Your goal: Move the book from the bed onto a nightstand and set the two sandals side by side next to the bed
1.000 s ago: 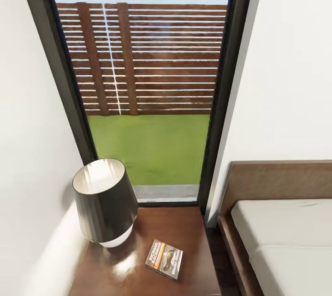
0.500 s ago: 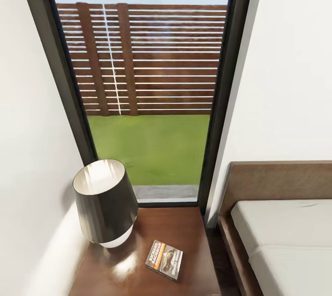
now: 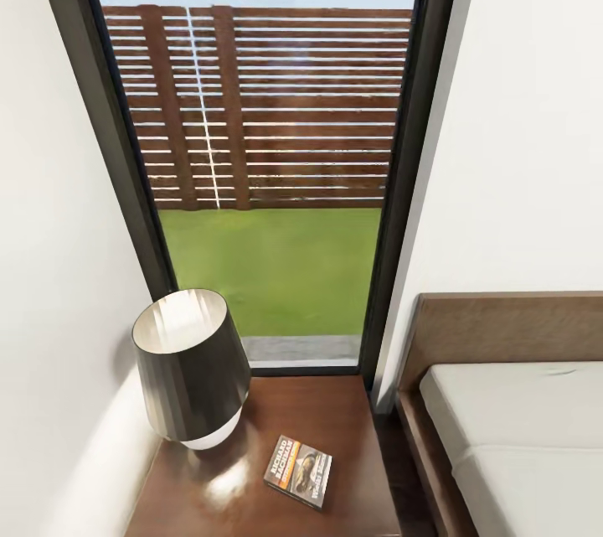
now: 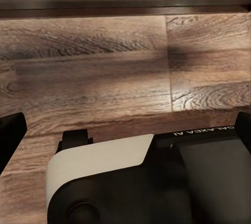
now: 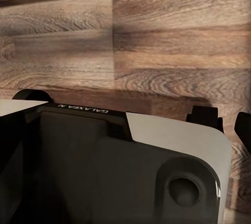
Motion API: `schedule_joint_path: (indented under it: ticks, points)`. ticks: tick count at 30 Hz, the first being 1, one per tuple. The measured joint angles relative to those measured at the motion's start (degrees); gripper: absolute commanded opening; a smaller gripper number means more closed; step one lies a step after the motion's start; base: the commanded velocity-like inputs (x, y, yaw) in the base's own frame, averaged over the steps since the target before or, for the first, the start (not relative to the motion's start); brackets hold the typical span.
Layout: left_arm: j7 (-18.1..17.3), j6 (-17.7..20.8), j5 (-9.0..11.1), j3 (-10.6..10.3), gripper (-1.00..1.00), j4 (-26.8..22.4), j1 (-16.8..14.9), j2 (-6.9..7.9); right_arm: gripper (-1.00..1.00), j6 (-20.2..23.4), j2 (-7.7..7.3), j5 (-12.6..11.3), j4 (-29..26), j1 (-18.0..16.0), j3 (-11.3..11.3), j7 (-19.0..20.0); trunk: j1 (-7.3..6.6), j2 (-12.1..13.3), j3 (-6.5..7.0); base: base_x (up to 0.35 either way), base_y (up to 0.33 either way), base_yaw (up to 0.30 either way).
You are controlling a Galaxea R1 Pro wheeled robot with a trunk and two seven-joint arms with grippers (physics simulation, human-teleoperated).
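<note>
The book (image 3: 299,471) lies flat on the nightstand (image 3: 335,411), by the lamp (image 3: 191,365), next to the bed (image 3: 519,428). That part looks done. The sandals are left. Both grippers' jaws look open.

White walls (image 3: 519,143) flanked a tall dark-framed window (image 3: 410,185) at twelve o'clock, with a slatted brown fence (image 3: 276,105), green grass (image 3: 276,269) and pale sky beyond. At seven o'clock stood a lamp (image 3: 191,369) with a dark shade (glossy reflections lay beneath it). The wrist views showed wood-plank floor (image 4: 104,72), brown and grained.
</note>
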Motion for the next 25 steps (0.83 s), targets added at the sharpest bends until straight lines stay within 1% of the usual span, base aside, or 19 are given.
schedule_joint_path:
  ticks: [25]
  points:
    - [0.0, 0.0, 0.0, 0.0, 1.0, 0.0, 0.0, 0.0, 1.0, 0.0, 0.0, 0.0, 0.0, 0.0, 0.0, 0.0, 0.0, 0.0, 0.0, 0.0, 0.0, 0.0]
